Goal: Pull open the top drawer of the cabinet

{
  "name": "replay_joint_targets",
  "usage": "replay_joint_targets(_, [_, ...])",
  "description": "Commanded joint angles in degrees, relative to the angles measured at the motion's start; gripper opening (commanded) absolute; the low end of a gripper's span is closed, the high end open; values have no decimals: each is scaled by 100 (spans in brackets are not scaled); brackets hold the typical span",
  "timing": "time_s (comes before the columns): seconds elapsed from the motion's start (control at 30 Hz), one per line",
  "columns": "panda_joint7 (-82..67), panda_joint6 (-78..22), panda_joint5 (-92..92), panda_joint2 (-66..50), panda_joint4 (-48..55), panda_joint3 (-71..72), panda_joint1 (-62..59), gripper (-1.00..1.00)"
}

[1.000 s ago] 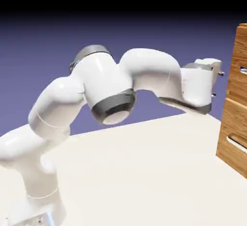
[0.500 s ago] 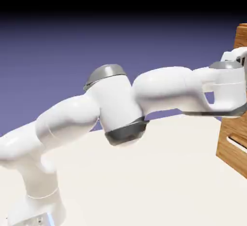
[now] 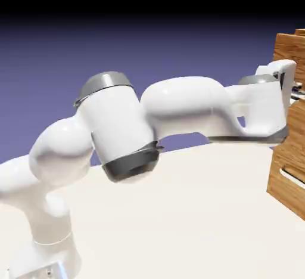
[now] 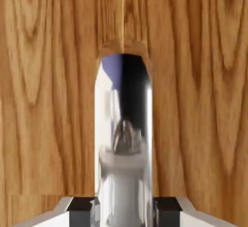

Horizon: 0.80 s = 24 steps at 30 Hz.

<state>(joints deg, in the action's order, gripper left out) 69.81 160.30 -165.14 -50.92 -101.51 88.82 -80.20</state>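
At the exterior view's right edge, the gripper (image 3: 294,87) meets the drawer (image 3: 288,48) front at the cabinet (image 3: 287,179) top. Hand view shows the silver handle (image 4: 124,138) running bottom to top between narrowly spread fingertips (image 4: 81,206), apparently clasped.

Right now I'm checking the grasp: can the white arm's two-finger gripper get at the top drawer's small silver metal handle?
Probably yes: the gripper already has a grey fingertip on each side of the silver handle, nothing between, with the top drawer's wood-grain front right behind.
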Motion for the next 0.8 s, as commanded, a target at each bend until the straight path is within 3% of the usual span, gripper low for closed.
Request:
replay_joint_targets(0.0, [37,-48,-16,21,-209,134,-207,-100])
replay_joint_targets(0.17, [-60,-266,-3,-115,-1166,840,-1180,-100])
replay_joint_targets(0.5, [-2531,-805,813,-1880,-1321,1131,-861,-100])
replay_joint_targets(0.63, [-2331,-870,820,-1821,-2072,1418,-1579,-100])
replay_joint_targets(0.77, [-1346,-617,537,-1077,-2039,1392,-1811,-100])
